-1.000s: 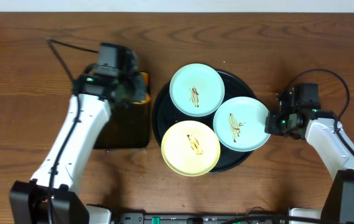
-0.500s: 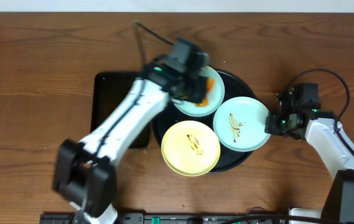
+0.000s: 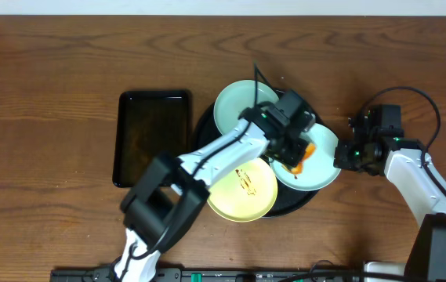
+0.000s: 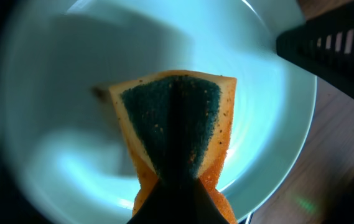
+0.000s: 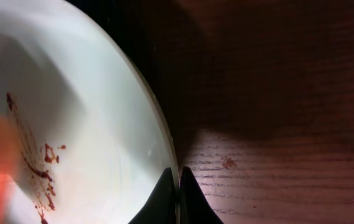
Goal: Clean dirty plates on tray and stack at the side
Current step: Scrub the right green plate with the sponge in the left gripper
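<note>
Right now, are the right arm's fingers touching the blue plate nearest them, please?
Touching: the right wrist view shows the right fingers pinched on the plate's rim.

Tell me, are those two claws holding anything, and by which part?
The left gripper pinches the orange sponge by its middle, over the mint-blue plate. The right gripper clamps that plate by its rim.

overhead, the left arm [image 3: 223,147] and sponge [image 3: 302,154] cover the centre of the right-hand mint plate [image 3: 328,168], hiding its smear from that view; the tray [image 3: 200,135] shows only as slivers. in the left wrist view that plate's left side is blurred, and the sponge's lower end sits behind the fingers [image 4: 164,206]. in the right wrist view the plate runs off the left and top edges.
</note>
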`<act>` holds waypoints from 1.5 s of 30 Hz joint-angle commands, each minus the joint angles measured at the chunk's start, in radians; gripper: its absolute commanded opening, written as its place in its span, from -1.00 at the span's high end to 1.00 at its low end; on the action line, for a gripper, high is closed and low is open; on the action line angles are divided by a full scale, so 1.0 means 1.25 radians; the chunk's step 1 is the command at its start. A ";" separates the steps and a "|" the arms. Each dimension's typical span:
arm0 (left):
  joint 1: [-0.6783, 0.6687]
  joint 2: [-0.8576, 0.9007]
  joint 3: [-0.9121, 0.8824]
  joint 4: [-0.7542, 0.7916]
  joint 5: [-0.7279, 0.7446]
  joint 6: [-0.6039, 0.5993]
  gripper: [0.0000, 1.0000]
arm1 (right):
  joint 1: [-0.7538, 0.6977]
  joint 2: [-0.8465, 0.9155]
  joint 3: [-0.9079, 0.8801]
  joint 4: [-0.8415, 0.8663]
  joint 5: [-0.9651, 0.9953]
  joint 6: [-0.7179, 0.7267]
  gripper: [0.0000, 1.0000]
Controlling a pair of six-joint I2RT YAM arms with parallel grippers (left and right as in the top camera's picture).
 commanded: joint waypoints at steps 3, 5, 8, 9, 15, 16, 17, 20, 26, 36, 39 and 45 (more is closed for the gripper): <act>-0.027 0.037 0.017 0.049 0.063 -0.026 0.85 | -0.002 0.005 -0.005 -0.003 -0.001 -0.006 0.98; -0.031 0.042 0.017 0.065 0.059 -0.025 0.85 | -0.002 0.005 -0.005 -0.005 -0.002 -0.006 0.97; -0.031 0.046 0.017 0.074 0.026 -0.028 0.85 | -0.002 0.005 -0.005 -0.007 -0.002 -0.006 0.97; -0.031 0.047 0.016 0.073 0.009 -0.028 0.85 | -0.002 0.005 -0.005 -0.007 -0.002 -0.006 0.97; -0.028 0.056 0.013 0.057 -0.168 -0.029 0.85 | -0.002 0.005 -0.005 -0.010 -0.002 -0.006 0.97; -0.027 0.057 0.013 0.053 -0.197 -0.031 0.85 | -0.002 0.005 -0.005 -0.011 -0.002 -0.006 0.98; -0.026 0.058 0.013 0.049 -0.226 -0.031 0.85 | -0.002 0.005 -0.005 -0.012 -0.002 -0.006 0.97; -0.020 0.060 0.013 0.046 -0.262 -0.031 0.85 | -0.002 0.005 -0.005 -0.015 -0.002 -0.006 0.98; -0.019 0.059 0.013 -0.017 -0.088 -0.048 0.85 | -0.002 0.005 -0.005 -0.019 -0.001 -0.006 0.98; -0.041 0.059 0.013 -0.025 0.161 -0.026 0.85 | -0.002 0.005 -0.005 -0.021 -0.002 -0.006 0.98; -0.041 0.059 0.013 -0.004 0.161 -0.002 0.85 | -0.002 0.005 -0.005 -0.021 -0.002 -0.006 0.97; -0.037 0.059 0.013 0.019 -0.150 -0.016 0.85 | -0.002 0.005 -0.005 -0.025 -0.001 -0.006 0.98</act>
